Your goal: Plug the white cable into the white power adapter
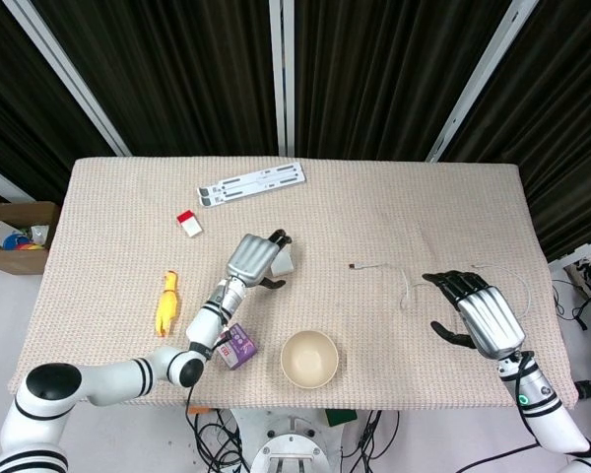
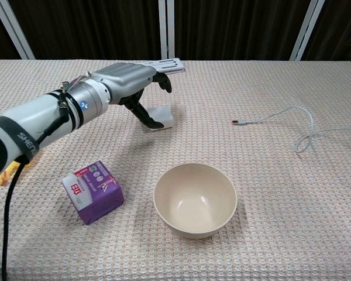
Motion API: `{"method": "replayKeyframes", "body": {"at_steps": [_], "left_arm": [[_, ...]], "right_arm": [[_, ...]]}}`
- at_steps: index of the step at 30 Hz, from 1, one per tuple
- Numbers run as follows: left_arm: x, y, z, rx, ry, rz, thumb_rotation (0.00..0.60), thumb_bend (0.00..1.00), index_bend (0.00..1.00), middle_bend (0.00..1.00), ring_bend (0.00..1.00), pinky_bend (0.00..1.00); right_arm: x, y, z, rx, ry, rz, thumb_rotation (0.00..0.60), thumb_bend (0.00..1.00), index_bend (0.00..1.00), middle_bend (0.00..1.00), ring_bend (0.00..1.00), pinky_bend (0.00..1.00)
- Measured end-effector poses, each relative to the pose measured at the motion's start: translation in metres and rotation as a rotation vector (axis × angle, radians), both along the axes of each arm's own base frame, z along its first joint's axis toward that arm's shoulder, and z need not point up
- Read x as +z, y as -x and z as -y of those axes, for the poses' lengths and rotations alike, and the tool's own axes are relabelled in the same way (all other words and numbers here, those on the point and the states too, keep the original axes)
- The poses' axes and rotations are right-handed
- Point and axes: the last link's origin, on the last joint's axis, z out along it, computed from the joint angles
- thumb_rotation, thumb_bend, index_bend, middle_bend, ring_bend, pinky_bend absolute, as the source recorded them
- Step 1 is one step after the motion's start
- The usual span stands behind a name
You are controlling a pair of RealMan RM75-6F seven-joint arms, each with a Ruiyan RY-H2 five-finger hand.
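My left hand (image 2: 128, 81) hangs directly over the white power adapter (image 2: 164, 117) at mid-table, fingers curled downward and parted around it — the thumb tip looks to be at its near-left edge, but I cannot tell from either view whether anything actually presses on it, so I judge the adapter not yet held. My right hand (image 1: 481, 313) waits well apart on the far side, fingers spread and holding nothing, and does not show in the chest view. The white cable (image 2: 292, 126) lies in front of that right hand, its plug end (image 2: 240, 122) pointing toward the adapter, the cord running right and looping back. So the 2 parts lie on 1 rough left-right line — adapter under the left hand, cable nearer the right. A beige bowl (image 2: 195, 199) sits nearer the robot than that line.
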Motion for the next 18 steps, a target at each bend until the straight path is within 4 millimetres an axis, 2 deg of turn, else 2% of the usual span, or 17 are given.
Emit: {"method": "replayKeyframes", "body": {"at_steps": [6, 9, 18], "left_arm": [[-0.009, -0.003, -0.011, 0.029, 0.009, 0.005, 0.456, 0.11, 0.24, 0.2, 0.7, 0.96], [-0.009, -0.003, -0.017, 0.035, -0.001, -0.008, 0.475, 0.11, 0.26, 0.22, 0.71, 0.97], [0.005, 0.011, -0.031, 0.064, -0.045, -0.046, 0.551, 0.11, 0.28, 0.24, 0.71, 0.97]], "right_arm": [[0.001, 0.002, 0.0, -0.008, 0.006, 0.008, 0.6, 0.22, 0.26, 0.31, 0.25, 0.37], [0.002, 0.002, 0.0, -0.01, 0.01, 0.011, 0.6, 0.22, 0.26, 0.31, 0.25, 0.37], [0.004, 0.003, -0.001, -0.022, 0.019, 0.013, 0.6, 0.22, 0.26, 0.31, 0.25, 0.37]]}}
